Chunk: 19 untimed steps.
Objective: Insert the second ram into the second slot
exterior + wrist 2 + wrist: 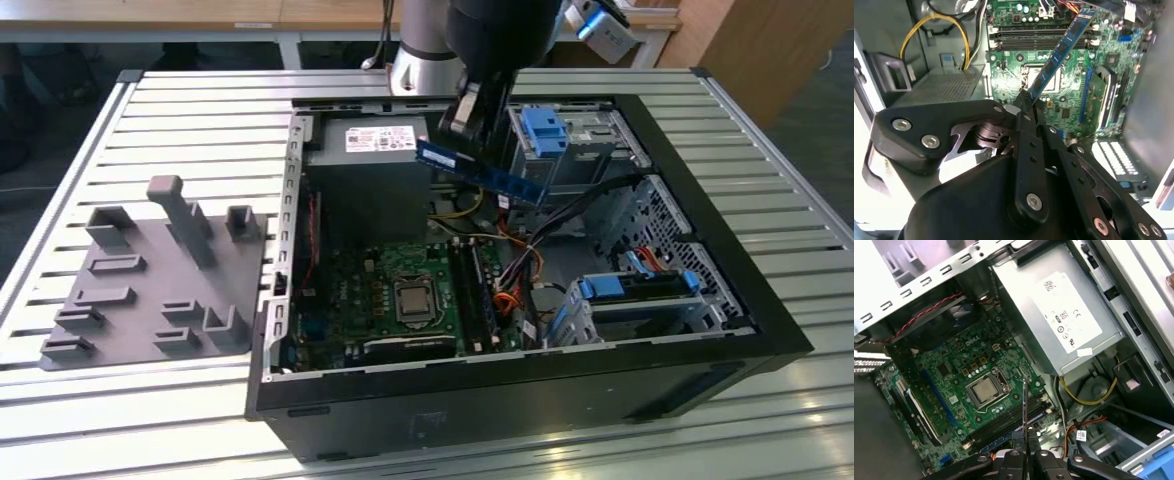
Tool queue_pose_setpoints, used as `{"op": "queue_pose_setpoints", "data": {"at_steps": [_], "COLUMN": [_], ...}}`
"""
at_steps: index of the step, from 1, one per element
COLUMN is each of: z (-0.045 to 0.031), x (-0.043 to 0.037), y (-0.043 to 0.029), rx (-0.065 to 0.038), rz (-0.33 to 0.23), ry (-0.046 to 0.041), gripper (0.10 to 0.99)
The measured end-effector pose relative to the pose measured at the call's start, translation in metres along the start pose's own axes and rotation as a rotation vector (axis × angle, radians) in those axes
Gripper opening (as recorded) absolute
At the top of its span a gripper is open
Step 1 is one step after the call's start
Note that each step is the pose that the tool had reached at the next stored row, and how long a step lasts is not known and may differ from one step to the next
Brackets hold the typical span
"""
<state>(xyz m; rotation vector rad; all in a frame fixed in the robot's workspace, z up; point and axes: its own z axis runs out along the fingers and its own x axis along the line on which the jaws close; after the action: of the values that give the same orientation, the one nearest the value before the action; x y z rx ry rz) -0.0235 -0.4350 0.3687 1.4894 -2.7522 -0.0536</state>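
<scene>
The claw point(1024, 104) pinches the ram point(1061, 52) near its middle, keeping its contact edge free; in the exterior view the ram hangs over the case point(774, 340), 12 o'clock of the slots point(474, 290), unseated

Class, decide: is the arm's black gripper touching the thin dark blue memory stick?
Touching. In the second wrist view the gripper has its fingers closed near the middle of the memory stick, which juts out over the green motherboard.

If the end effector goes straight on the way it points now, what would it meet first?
Probably the green motherboard, near the memory slots beside the processor socket; the held memory stick would touch first. Depth is unclear.
</scene>
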Motion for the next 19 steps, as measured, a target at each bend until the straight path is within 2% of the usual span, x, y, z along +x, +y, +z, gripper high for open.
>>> {"op": "queue_pose_setpoints", "data": {"at_steps": [19], "z": [0.0063], "x": [0.0000], "y": [-0.0002], "rx": [0.004], "rz": [0.346], "ry": [-0.0095], "gripper": [0.137]}}
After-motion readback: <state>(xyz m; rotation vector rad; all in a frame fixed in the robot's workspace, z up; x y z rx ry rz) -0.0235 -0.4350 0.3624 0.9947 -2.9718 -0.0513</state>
